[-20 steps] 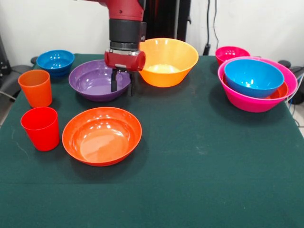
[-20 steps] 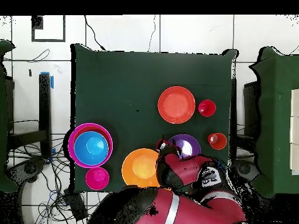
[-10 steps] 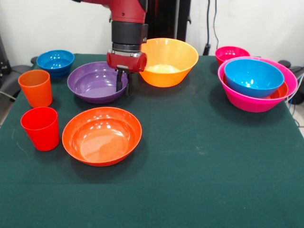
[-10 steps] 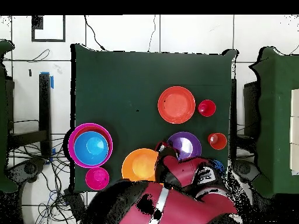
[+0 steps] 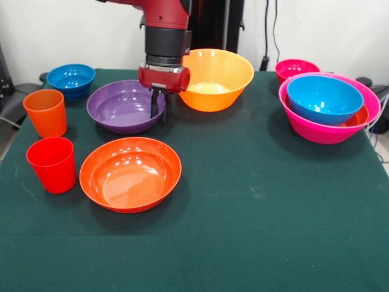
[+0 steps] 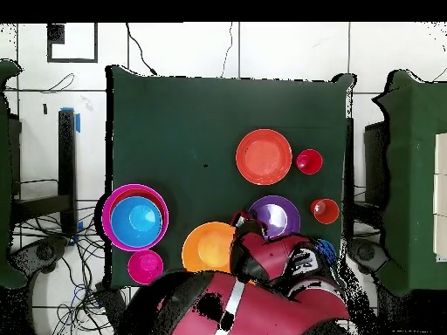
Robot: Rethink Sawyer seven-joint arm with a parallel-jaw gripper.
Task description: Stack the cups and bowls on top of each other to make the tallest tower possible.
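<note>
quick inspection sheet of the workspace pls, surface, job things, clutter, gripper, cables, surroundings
surface: green cloth table, flat.
job's things: tower of pink bowl holding a red-orange and a blue bowl; purple bowl, yellow-orange bowl, red-orange bowl, blue bowl, small pink bowl, orange cup and red cup loose.
clutter: nothing seen.
gripper: gripper at the purple bowl's rim, fingers astride it.
cables: cords on the wall.
surroundings: tiled floor.
</note>
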